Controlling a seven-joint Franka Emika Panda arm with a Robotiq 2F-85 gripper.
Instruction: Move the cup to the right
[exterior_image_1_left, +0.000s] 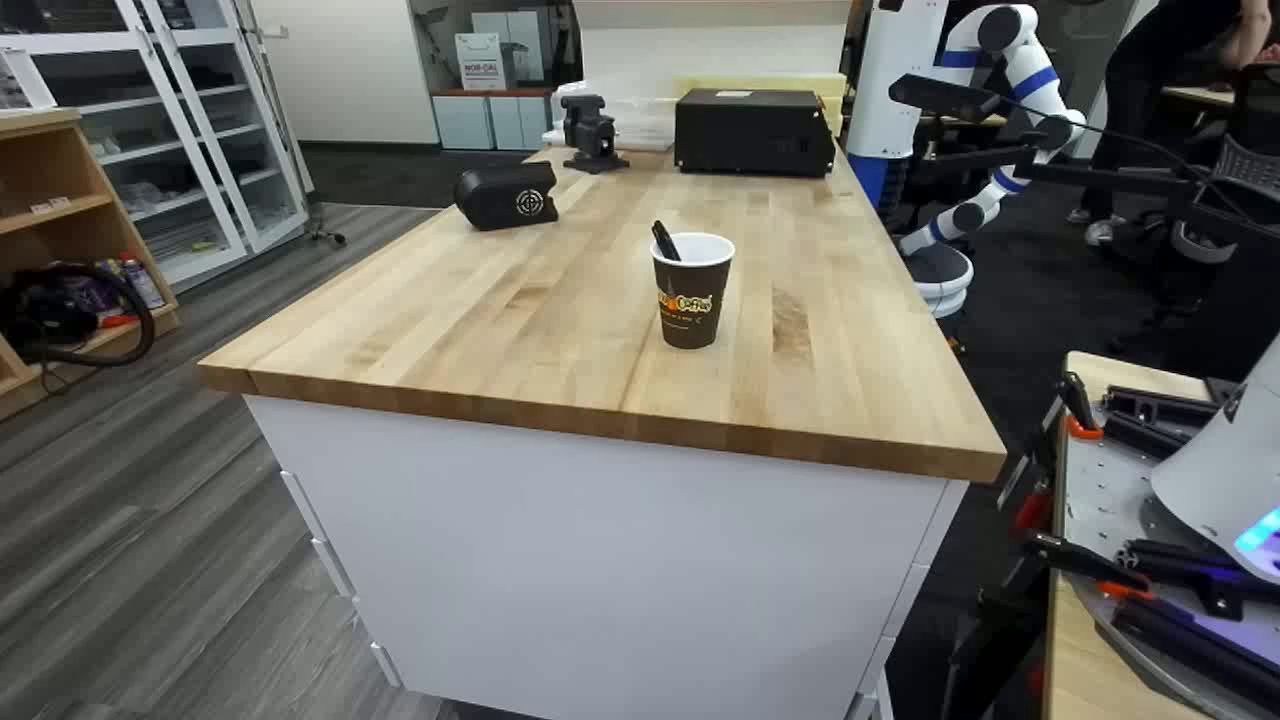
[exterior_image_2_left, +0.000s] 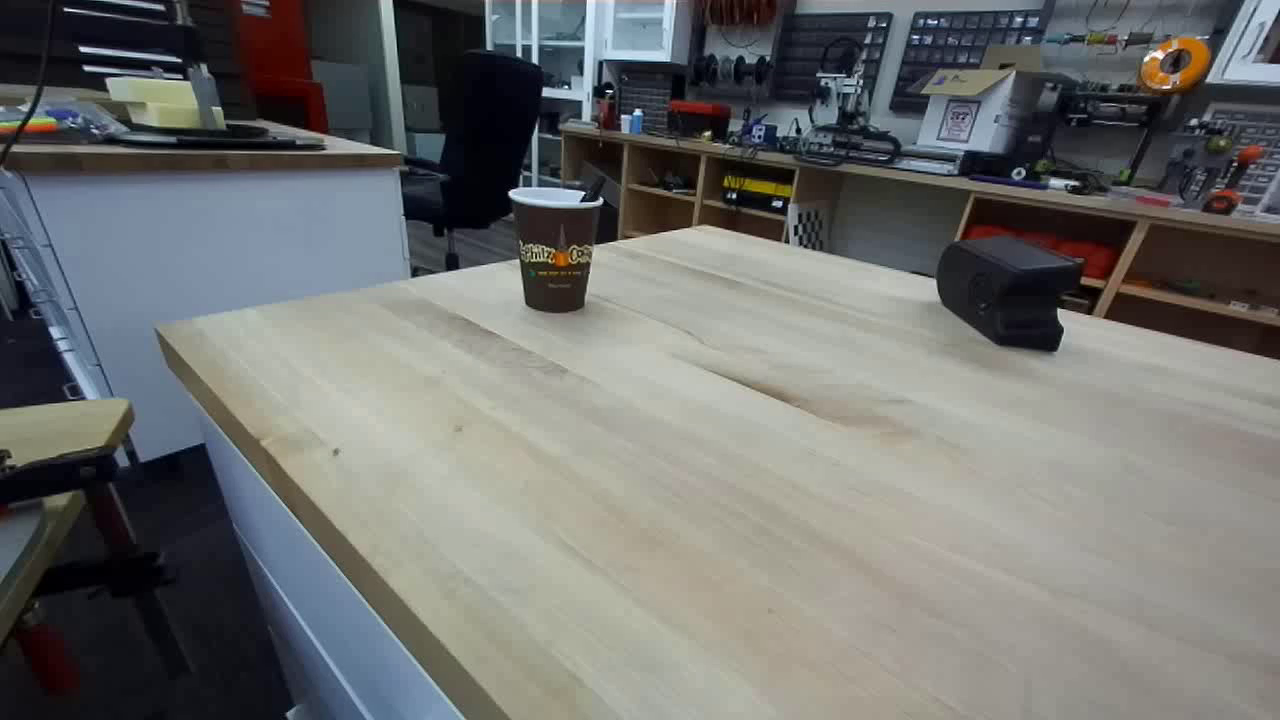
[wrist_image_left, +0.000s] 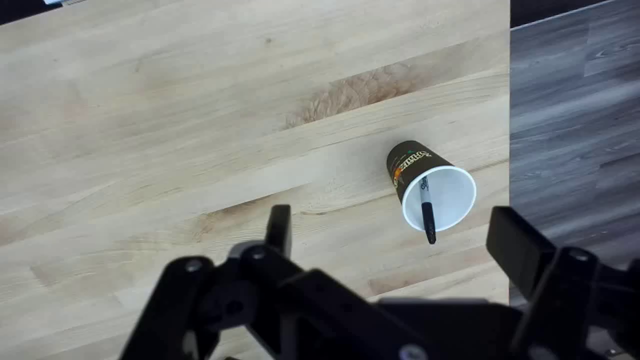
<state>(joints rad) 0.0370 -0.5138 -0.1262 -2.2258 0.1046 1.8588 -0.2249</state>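
Observation:
The dark brown paper cup (exterior_image_1_left: 690, 315) with a white rim and a yellowish label stands upright on the wooden tabletop. It also shows in an exterior view (exterior_image_2_left: 556, 270) and in the wrist view (wrist_image_left: 407, 165). A black-capped marker (wrist_image_left: 428, 220) stands in the cup and pokes out over its rim. My gripper (wrist_image_left: 392, 225) is open and empty, with its two black fingers wide apart. In the wrist view the cup appears between and beyond the fingertips, not touching them. The gripper does not show in either exterior view.
A small black rounded box (exterior_image_1_left: 508, 196) lies on the wooden table (exterior_image_1_left: 450, 330), also seen in an exterior view (exterior_image_2_left: 1005, 290). A large black box (exterior_image_1_left: 755, 132) and a black clamp-like device (exterior_image_1_left: 592, 135) stand at the table's far end. The cup is near one table edge (wrist_image_left: 509, 125).

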